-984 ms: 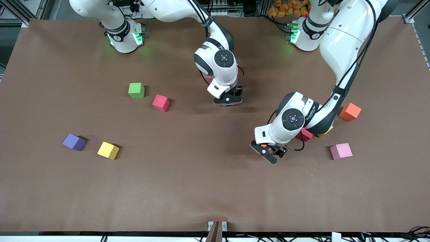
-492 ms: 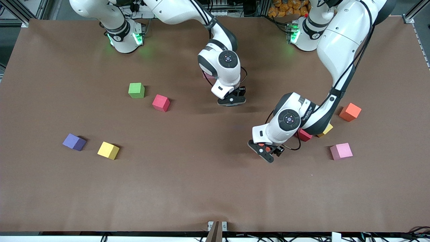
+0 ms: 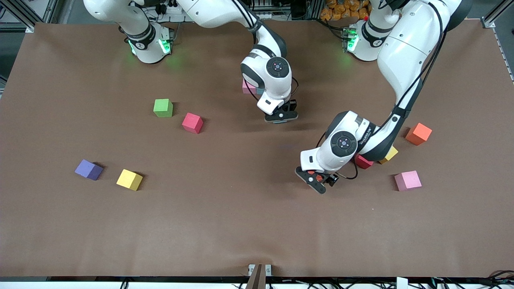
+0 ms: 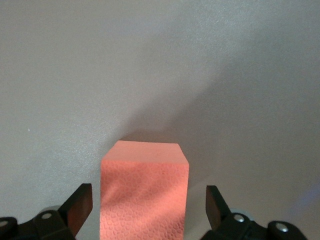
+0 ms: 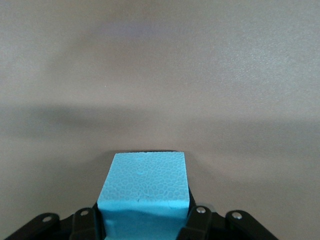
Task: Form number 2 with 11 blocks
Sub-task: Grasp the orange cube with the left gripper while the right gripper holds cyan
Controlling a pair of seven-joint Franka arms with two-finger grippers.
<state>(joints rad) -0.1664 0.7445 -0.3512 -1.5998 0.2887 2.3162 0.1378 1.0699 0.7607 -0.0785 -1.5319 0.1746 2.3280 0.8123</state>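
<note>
Your right gripper: jaws clamped on light blue block. Left gripper: jaws wide, red block between them, untouched.

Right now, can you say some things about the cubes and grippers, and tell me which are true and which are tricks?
1. The right gripper holds a blue cube. True.
2. The green cube is beside a red cube. True.
3. The left gripper is shut. False: it is open.
4. The purple cube sits on top of a yellow cube. False: they lie side by side on the table.
</note>
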